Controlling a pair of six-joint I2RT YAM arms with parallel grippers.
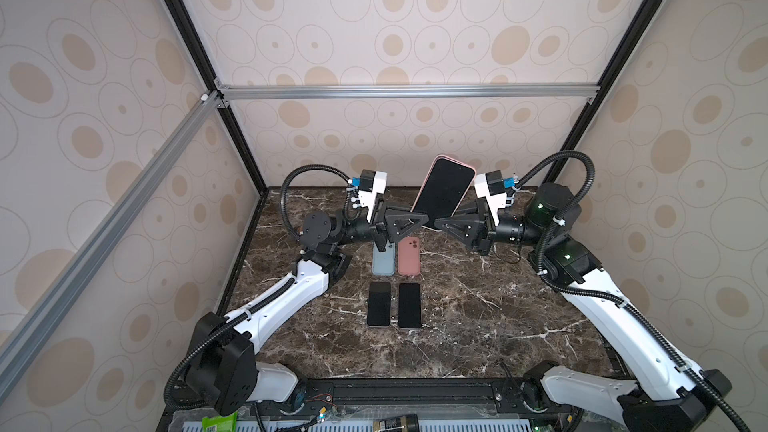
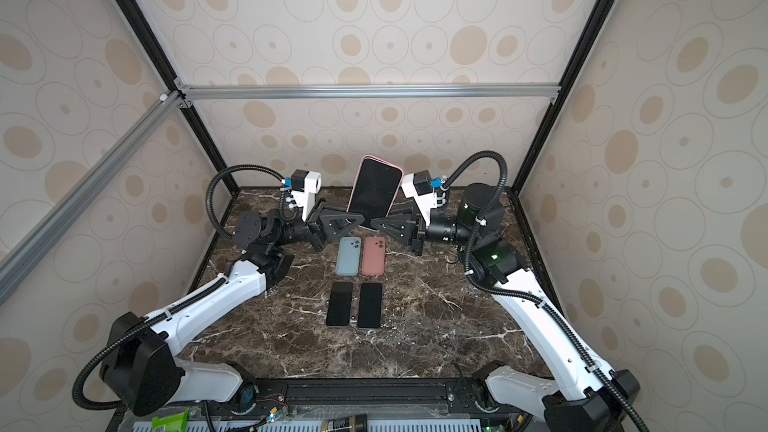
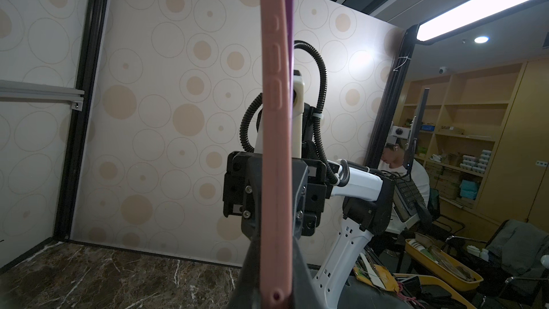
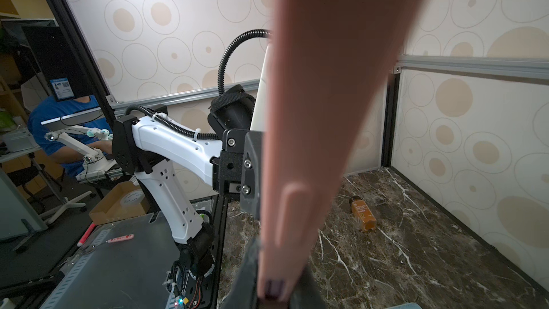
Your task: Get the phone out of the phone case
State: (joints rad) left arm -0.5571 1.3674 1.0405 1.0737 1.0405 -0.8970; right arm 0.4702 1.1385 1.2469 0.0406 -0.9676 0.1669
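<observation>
- The phone (image 1: 444, 191), seated in the pink phone case (image 3: 274, 144), is held upright above the marble table (image 1: 478, 326).
- The cased lower end is clamped by the left gripper (image 1: 420, 218).
- The same end is pinched from the opposite side by the right gripper (image 1: 441, 225).

Glossy black glass fronts the phone (image 1: 444, 193); its pink case (image 3: 274, 144) looks matt and smooth, seemingly soft rubber, though the close wrist view is blurred. The tabletop (image 1: 478, 326) is polished brown stone-look slab with white veining and a slight sheen. A blue case (image 2: 348, 257) and a salmon case (image 2: 373, 257) share the same matt finish, while a bare phone (image 1: 379, 304) and a second phone (image 1: 409, 305) show shiny dark glass. Brushed metal rails (image 1: 407, 91) frame matt, dotted wall panels (image 1: 415, 14). The arm shell (image 1: 295, 301) is smooth white plastic, the conduit (image 1: 569, 155) ribbed black plastic.
</observation>
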